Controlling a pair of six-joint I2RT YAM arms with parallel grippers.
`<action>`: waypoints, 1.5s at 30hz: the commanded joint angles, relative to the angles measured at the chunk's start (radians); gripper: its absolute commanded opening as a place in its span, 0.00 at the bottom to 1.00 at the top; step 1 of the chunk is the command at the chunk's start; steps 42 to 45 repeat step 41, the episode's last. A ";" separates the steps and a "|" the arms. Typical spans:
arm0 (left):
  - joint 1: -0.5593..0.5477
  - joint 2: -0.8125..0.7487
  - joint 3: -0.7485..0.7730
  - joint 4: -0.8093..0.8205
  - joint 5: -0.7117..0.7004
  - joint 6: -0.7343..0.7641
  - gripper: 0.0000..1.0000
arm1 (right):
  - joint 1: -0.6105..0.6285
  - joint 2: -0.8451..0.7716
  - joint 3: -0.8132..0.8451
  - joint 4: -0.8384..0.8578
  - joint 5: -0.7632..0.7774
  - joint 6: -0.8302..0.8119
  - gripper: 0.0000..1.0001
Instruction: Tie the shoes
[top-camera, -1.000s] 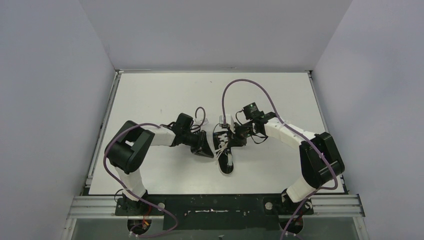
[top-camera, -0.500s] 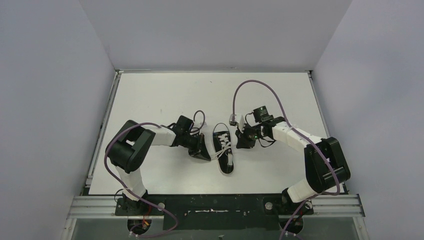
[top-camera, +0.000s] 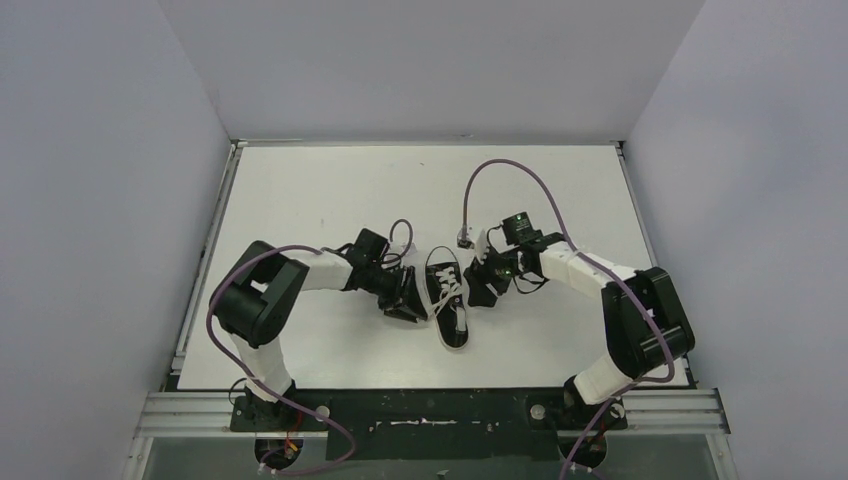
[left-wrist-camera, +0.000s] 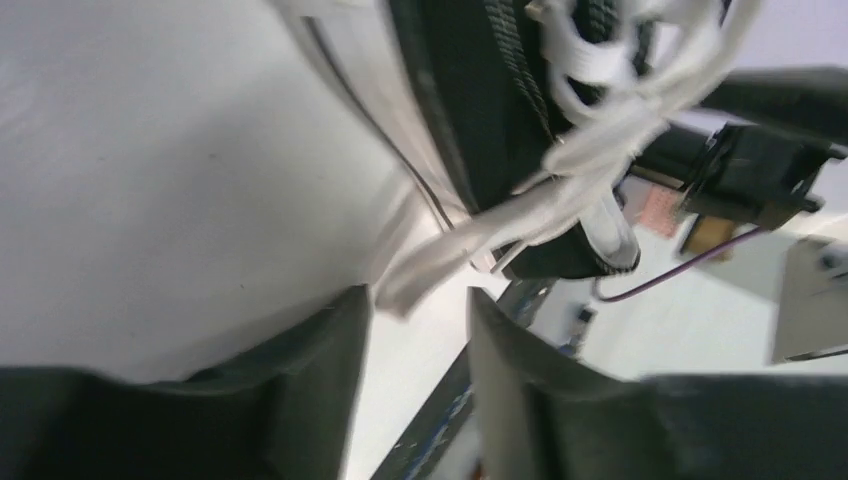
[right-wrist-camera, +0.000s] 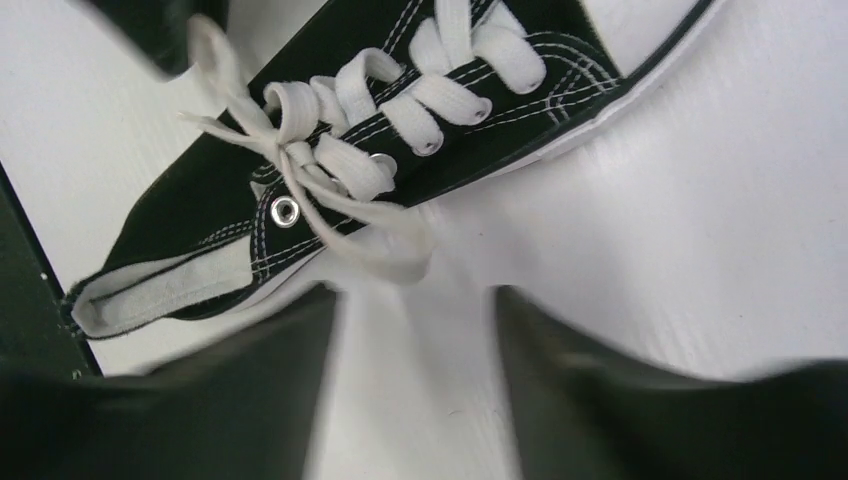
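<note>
The shoe (top-camera: 450, 305), a small black sneaker with white laces and a white toe cap, lies on the white table (top-camera: 300, 190) with its toe toward the far edge. My left gripper (top-camera: 410, 298) sits close against its left side and my right gripper (top-camera: 483, 285) just off its right side. In the left wrist view the left gripper (left-wrist-camera: 418, 300) is open, and a loose lace end (left-wrist-camera: 480, 225) reaches to its fingertips without being pinched. The right gripper (right-wrist-camera: 410, 298) is open over bare table. A slack lace loop (right-wrist-camera: 385, 250) lies just ahead of it beside the shoe (right-wrist-camera: 200, 200).
Purple cables (top-camera: 500, 170) arc above both wrists. Grey walls enclose the table on three sides, and a metal rail (top-camera: 430, 410) with both arm bases runs along the near edge.
Both grippers have gone from shut to open and let go of the laces. The right arm pulled away to the shoe's right; the laces, drawn taut before, now lie slack.
</note>
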 joint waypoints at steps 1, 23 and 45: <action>-0.004 -0.106 0.047 -0.198 -0.163 0.116 0.55 | 0.051 -0.127 0.081 -0.003 0.110 0.197 0.99; 0.025 -0.950 0.416 -0.757 -0.608 0.144 0.77 | 0.187 -0.427 0.431 -0.568 0.698 0.924 1.00; 0.026 -1.137 0.717 -0.777 -0.951 0.320 0.81 | 0.169 -0.779 0.799 -0.776 1.281 0.918 1.00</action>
